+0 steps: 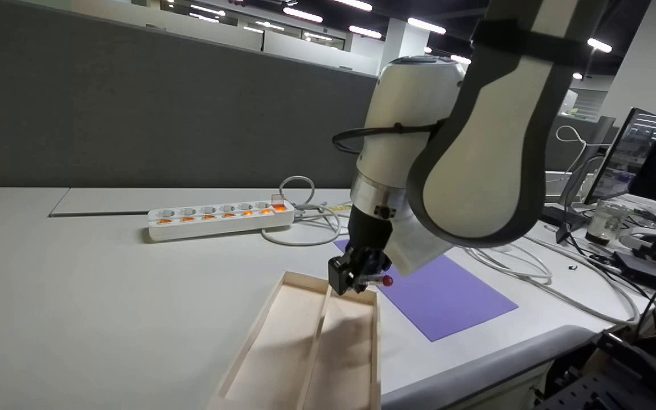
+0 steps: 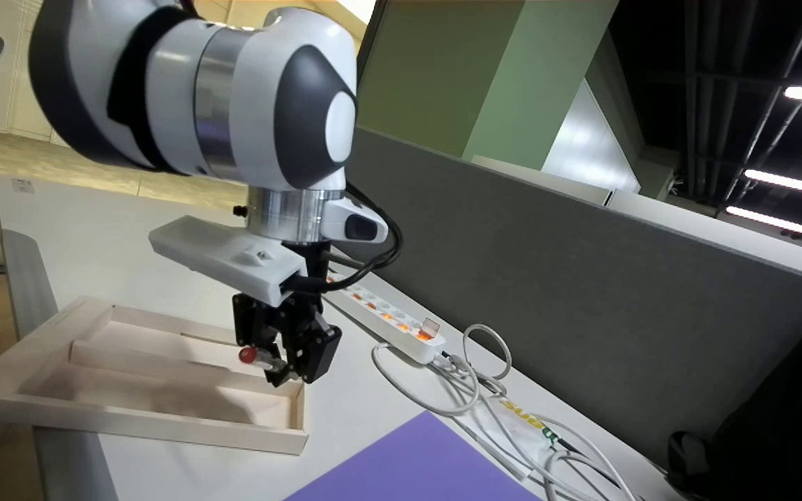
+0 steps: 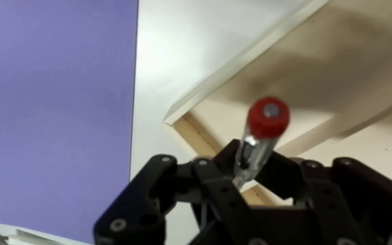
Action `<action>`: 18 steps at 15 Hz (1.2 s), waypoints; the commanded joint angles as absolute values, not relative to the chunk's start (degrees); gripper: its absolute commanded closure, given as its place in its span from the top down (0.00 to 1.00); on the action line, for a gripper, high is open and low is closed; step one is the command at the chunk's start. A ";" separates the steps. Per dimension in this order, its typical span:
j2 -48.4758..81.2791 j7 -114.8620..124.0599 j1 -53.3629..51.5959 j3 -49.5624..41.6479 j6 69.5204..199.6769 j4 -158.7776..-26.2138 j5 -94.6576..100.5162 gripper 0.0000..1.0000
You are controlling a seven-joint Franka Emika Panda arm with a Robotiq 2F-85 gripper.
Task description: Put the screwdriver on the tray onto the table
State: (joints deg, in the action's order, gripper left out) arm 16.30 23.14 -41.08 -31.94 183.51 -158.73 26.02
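The fingers [image 3: 279, 177] are pinching the screwdriver [image 3: 256, 149], whose clear, red-capped handle is jutting from between them. Both are hanging above one end of the tray [image 1: 282, 347], clear of its floor. The tray is resting on the table [image 1: 106, 296], a divider running along its length. Just beside the tray, a purple sheet [image 1: 447, 296] is lying flat. Past that same end of the tray, farther off, a power strip [image 1: 220, 226] is showing orange switches.
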 commanded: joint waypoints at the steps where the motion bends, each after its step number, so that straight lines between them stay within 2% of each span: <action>1: 12.69 23.92 -50.82 -44.28 181.40 -159.81 27.90 0.02; 5: 15.12 25.30 -62.21 -61.96 183.79 -159.35 29.27 0.02; 8: 15.28 25.50 -65.20 -70.62 184.58 -159.27 30.07 0.02; 13: 14.50 26.09 -66.10 -78.82 184.50 -159.23 32.27 0.02; 18: 14.39 27.37 -67.72 -82.57 184.09 -159.17 35.44 0.02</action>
